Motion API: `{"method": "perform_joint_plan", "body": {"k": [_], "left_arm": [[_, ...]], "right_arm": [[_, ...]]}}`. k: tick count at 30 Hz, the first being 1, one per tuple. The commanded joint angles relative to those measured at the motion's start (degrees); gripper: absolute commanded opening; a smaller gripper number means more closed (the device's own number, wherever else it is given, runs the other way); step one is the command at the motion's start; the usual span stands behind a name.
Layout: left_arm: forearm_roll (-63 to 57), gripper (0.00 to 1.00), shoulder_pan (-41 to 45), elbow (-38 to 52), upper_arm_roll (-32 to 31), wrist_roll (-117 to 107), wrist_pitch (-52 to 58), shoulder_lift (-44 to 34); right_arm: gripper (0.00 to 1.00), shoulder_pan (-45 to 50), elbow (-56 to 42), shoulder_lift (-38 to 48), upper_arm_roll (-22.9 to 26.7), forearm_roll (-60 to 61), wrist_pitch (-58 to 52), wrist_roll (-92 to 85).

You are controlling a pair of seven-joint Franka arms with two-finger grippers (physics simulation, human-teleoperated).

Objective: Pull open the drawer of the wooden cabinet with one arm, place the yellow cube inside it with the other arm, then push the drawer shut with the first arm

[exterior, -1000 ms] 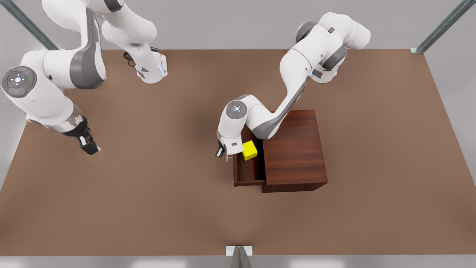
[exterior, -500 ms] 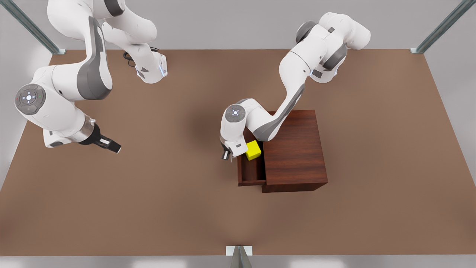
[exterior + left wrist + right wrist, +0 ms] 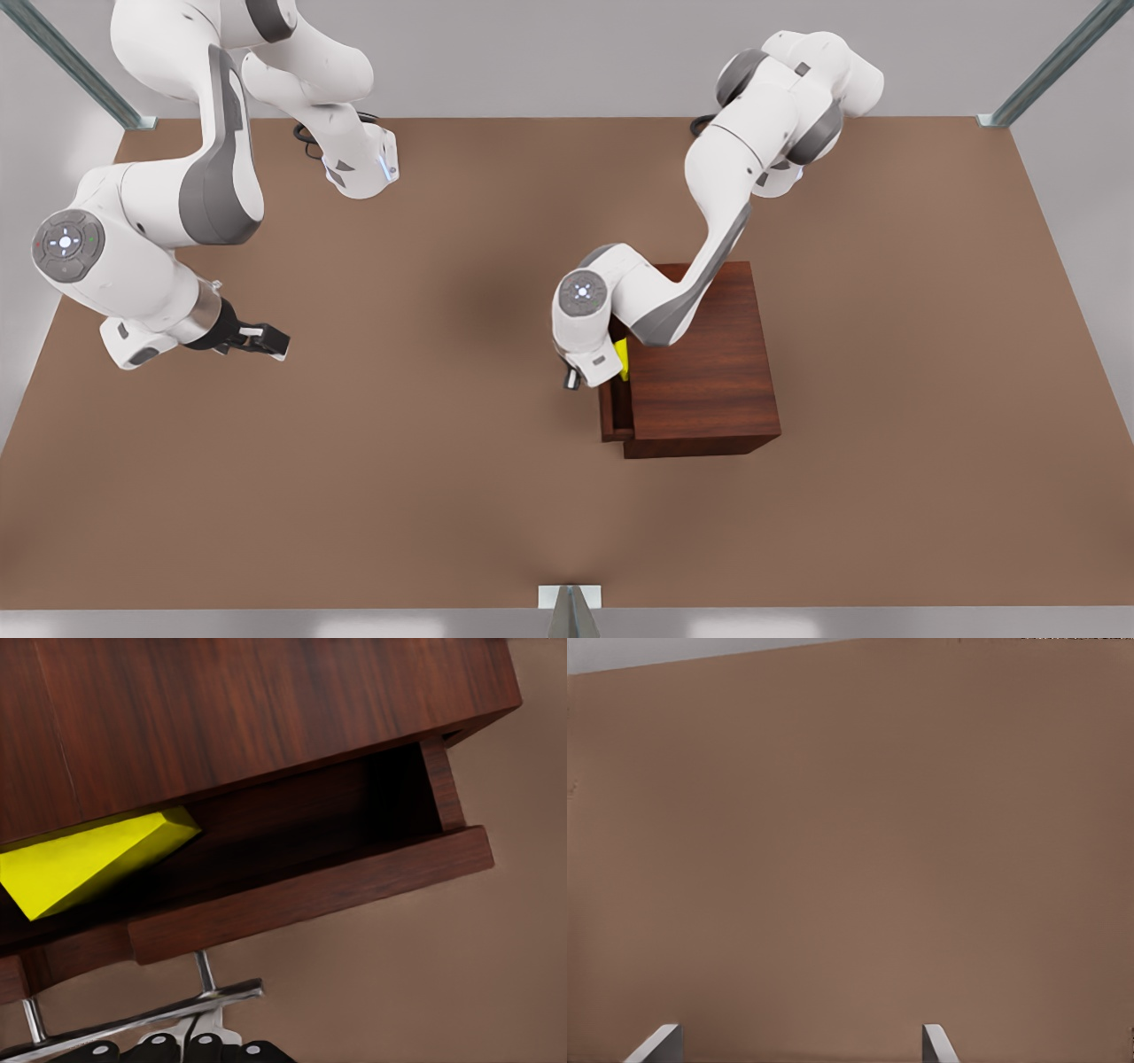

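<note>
- I see the left gripper (image 3: 571,379) at the drawer (image 3: 615,409) handle (image 3: 133,1020); grip state unclear.
- Yellow cube (image 3: 84,859) inside, drawer nearly shut in the wooden cabinet (image 3: 704,354).
- Right gripper (image 3: 266,340) released, waiting near the table (image 3: 399,487) edge, the front view's left.

A bare brown tabletop (image 3: 425,496) lies between grey metal frame struts (image 3: 1054,64).
</note>
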State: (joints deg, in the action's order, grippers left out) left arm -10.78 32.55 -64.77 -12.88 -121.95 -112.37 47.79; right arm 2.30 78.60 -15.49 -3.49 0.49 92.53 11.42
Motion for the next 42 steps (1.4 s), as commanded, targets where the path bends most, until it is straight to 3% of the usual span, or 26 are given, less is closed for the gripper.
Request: {"method": "perform_joint_plan", "body": {"k": [1, 11, 13, 38, 39, 40, 42], "left_arm": [[0.23, 0.21, -0.73, -0.01, -0.04, 5.14, 1.81, -0.16], [0.32, 0.21, -0.91, -6.07, -0.22, 7.07, 1.72, -3.58], [0.32, 0.21, -1.09, -6.25, -0.22, 8.04, 1.72, -3.67], [0.41, 0.21, -3.64, -8.27, -0.92, 12.26, 2.69, -4.99], [1.20, 0.70, -3.37, -7.83, -0.92, 9.19, 2.69, -4.99], [0.94, 1.00, -2.32, -7.22, -1.01, 6.38, 2.60, -4.99], [0.85, 1.00, -1.52, -4.49, -5.75, -4.78, 3.21, -7.01]], "right_arm": [[1.00, -0.02, -0.03, 0.03, 0.06, 0.04, 0.02, -13.00], [1.00, -1.16, -0.29, -0.41, 0.32, 2.86, 0.02, -14.32], [1.00, -0.37, -3.10, -0.41, -0.29, -3.20, -0.33, -14.23], [1.00, -0.37, -2.58, -0.50, -0.38, -2.95, 0.28, -13.52], [1.00, -0.37, -2.58, -0.50, -0.38, -2.95, 0.28, -13.52], [1.00, -0.37, -2.58, -0.50, -0.38, -2.95, 0.28, -13.52], [1.00, -0.46, -2.58, -0.50, -0.38, -2.95, 0.28, -13.52]]}}
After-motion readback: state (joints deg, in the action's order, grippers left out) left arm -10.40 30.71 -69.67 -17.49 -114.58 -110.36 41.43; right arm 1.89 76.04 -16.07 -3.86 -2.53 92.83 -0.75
